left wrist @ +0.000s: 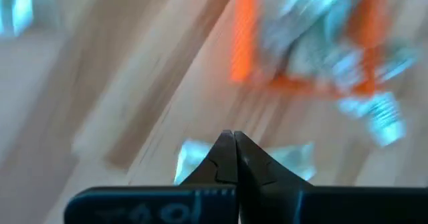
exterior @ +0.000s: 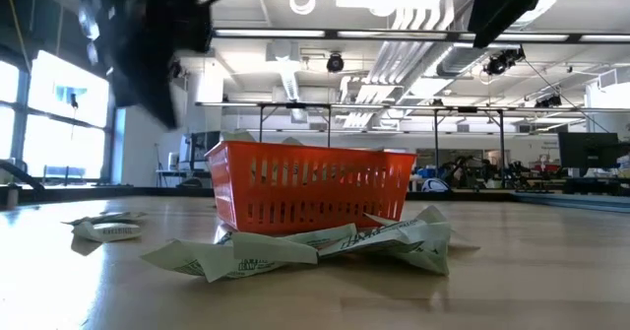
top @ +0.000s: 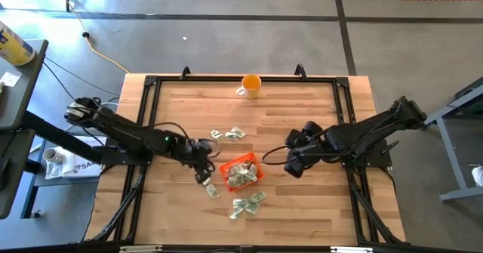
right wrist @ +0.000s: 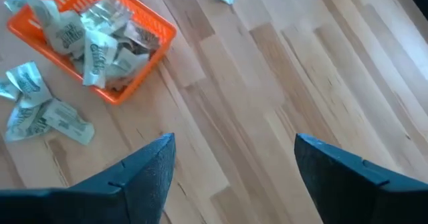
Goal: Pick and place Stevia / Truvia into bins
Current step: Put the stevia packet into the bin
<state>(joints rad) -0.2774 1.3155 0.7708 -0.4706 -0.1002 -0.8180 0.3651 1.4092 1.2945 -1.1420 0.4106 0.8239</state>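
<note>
Light wood plank table [top: 302, 200] with black frame rails. Orange tray [top: 242, 171] full of sachets sits just front of centre; loose sachets [top: 247, 204] lie a little in front of it, more [top: 228, 134] behind it. Orange mug [top: 250, 85] stands at the back edge, mid-table.

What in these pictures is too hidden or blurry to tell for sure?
- Left wrist view: motion blur; the left gripper is shut, but whether it pinches a sachet is unclear.
- Low view: the tray wall hides its contents.
- High view: sachets in the tray are too small to count.
</note>
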